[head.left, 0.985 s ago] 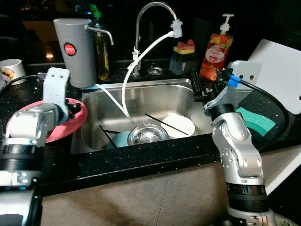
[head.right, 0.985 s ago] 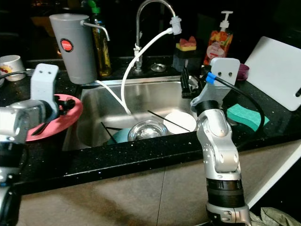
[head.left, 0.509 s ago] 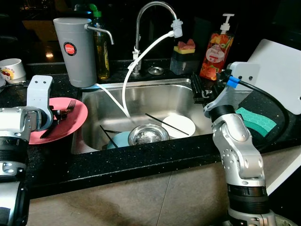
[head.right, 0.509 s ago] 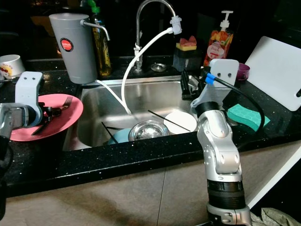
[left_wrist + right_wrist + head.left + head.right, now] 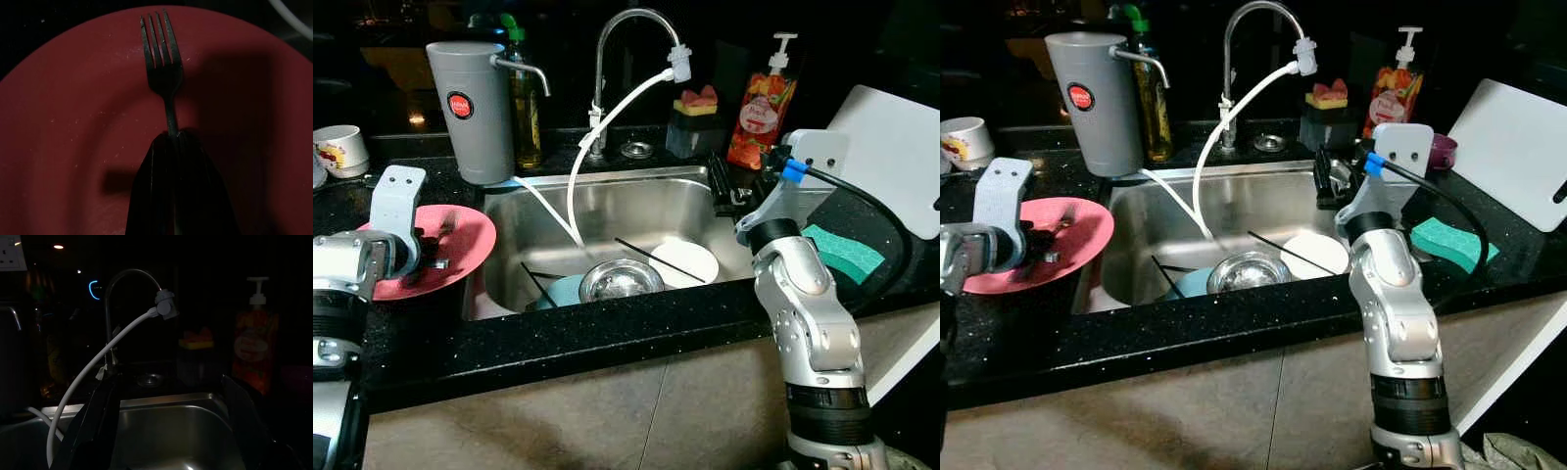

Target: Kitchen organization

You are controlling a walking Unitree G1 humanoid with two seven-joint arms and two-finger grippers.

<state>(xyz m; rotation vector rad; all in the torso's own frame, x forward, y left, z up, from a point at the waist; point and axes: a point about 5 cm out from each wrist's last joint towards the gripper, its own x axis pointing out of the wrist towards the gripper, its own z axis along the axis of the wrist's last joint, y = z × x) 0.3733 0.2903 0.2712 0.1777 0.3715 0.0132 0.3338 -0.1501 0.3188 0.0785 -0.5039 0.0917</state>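
Observation:
A pink plate lies on the black counter left of the sink. My left gripper is shut on the handle of a metal fork, whose tines point to the plate's far rim. The same gripper sits low over the plate. Inside the sink are a white plate, a steel bowl, a teal bowl and black chopsticks. My right gripper hangs open over the sink's right rim, nothing between its fingers.
Behind the sink stand a grey water dispenser, an oil bottle, the faucet with a white hose, a sponge holder and a soap bottle. At right are a green sponge and a white cutting board. A cup stands far left.
My left arm has drawn back to the left and come down, bringing the gripper to the fork on the pink plate. The right arm and the sink's contents are unchanged.

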